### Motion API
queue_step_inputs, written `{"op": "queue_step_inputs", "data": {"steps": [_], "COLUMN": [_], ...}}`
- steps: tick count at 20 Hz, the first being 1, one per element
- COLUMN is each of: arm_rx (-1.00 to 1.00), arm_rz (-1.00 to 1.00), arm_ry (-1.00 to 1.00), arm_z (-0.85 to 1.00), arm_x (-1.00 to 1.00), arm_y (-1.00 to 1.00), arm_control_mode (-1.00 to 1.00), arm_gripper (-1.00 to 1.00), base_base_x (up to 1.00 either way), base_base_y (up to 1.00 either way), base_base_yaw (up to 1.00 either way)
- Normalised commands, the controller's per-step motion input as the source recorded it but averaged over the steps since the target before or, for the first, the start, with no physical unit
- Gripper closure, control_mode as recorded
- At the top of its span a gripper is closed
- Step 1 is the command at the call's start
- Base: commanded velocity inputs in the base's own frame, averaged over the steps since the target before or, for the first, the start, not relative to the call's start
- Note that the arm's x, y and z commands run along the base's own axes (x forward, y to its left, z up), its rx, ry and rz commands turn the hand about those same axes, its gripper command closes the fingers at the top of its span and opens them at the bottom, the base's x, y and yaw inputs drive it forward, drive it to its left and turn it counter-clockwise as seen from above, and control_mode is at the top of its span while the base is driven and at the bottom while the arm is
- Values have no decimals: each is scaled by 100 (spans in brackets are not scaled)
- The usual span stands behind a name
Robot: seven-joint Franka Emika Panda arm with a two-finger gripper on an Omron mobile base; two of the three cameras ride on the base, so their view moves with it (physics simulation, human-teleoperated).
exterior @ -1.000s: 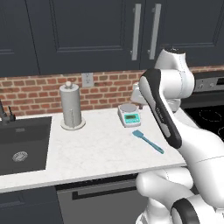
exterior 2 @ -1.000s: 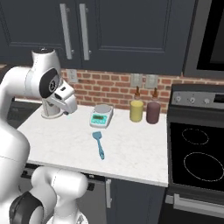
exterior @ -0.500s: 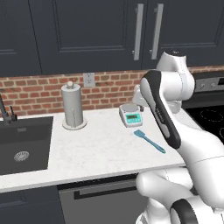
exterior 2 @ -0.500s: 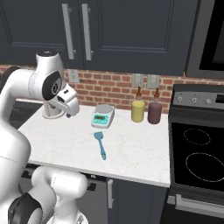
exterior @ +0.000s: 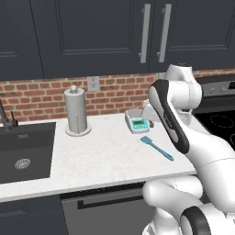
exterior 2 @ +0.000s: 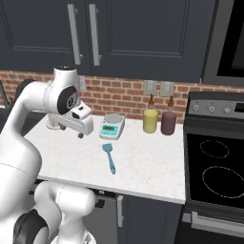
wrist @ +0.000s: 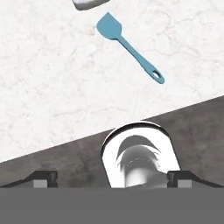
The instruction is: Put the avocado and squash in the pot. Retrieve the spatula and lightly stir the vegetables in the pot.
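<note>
Item, spatula (wrist: 127,46): lay flat on the white counter (exterior: 105,156) just beside the kitchen scale (exterior 2: 112,127), untouched; gripper (wrist: 111,177) hung above with jaws wide and empty; step judged retrieval, next calling for descent over the handle and closing.

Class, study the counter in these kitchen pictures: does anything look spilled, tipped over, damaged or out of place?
Nothing stands out. The spatula lies flat on the bare counter, just in front of the scale. The paper towel roll stands upright, as do the two bottles by the brick wall. No spills or damage show.
</note>
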Motion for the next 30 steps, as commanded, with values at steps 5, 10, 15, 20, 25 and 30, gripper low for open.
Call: {"op": "queue_step_inputs", "data": {"steps": [5, 10, 15, 20, 25, 30], "arm_rx": [-14, -29, -3, 10, 8, 1], "arm_rz": [16, 9, 21, 18, 13, 3], "arm_ry": [20, 15, 0, 0, 0, 6], "arm_z": [-44, -48, -28, -11, -18, -11], "arm_x": [-6, -28, -3, 25, 29, 6], "arm_y": [-33, -60, -27, -3, 0, 0], "arm_control_mode": [-100, -100, -100, -100, -100, -100], "arm_gripper": [-100, -100, -100, -100, -100, -100], "base_base_x": [0, 0, 0, 0, 0, 0], "base_base_y": [0, 0, 0, 0, 0, 0], "base_base_yaw": [0, 0, 0, 0, 0, 0]}}
